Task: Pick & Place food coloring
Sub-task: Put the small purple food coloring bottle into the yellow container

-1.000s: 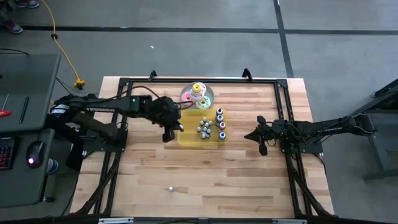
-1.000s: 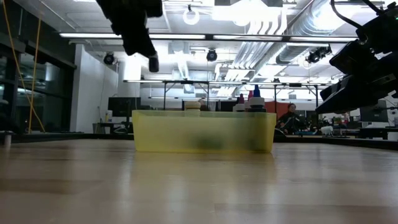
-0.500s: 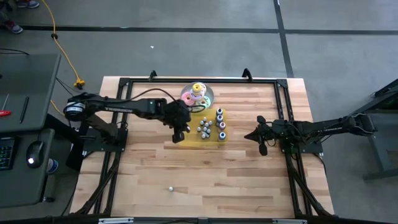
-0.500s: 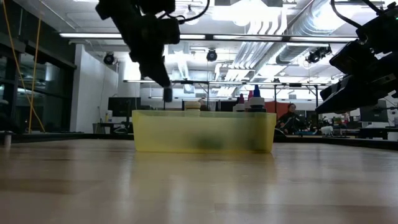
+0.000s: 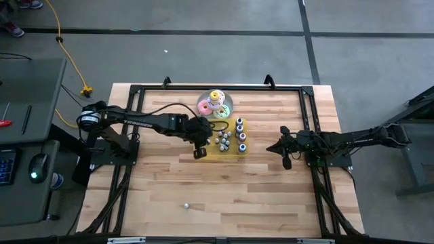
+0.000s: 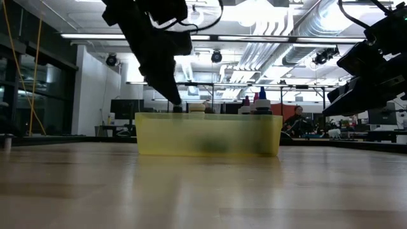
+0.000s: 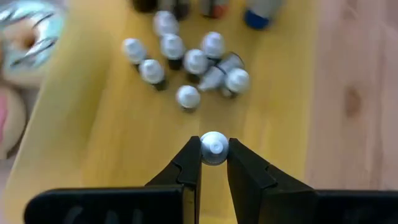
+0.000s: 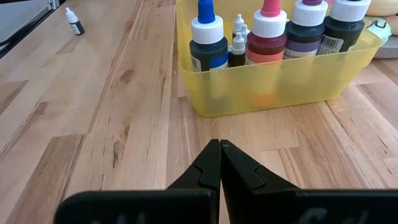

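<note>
Wood-plank tabletop (image 5: 224, 190), pale, framed by black rails; grey concrete floor around it. Low view looks across the planks into a wide workshop with ceiling light strips, ducts and desks far behind.

Translucent yellow tray (image 5: 207, 152) sits just above table centre, with a round plate of pastel ring toys (image 5: 215, 104) touching close at its 12 o'clock. Inside the tray: a cluster of small pale-capped food coloring bottles (image 7: 186, 59), and larger bottles with blue, pink and dark bodies (image 8: 270, 34) along the side facing the right arm.

Left gripper (image 7: 214, 163) hangs over the tray's 8 o'clock corner, fingers clamped on one tiny white-capped bottle (image 7: 214, 148), cap seen end-on between the tips.

Right gripper (image 8: 220, 157) waits at the tray's 3 o'clock, apart from it, low over the wood, fingers pressed together on nothing.

One stray tiny bottle (image 5: 186, 205) stands alone on the planks at 6 o'clock, well apart from the tray.
</note>
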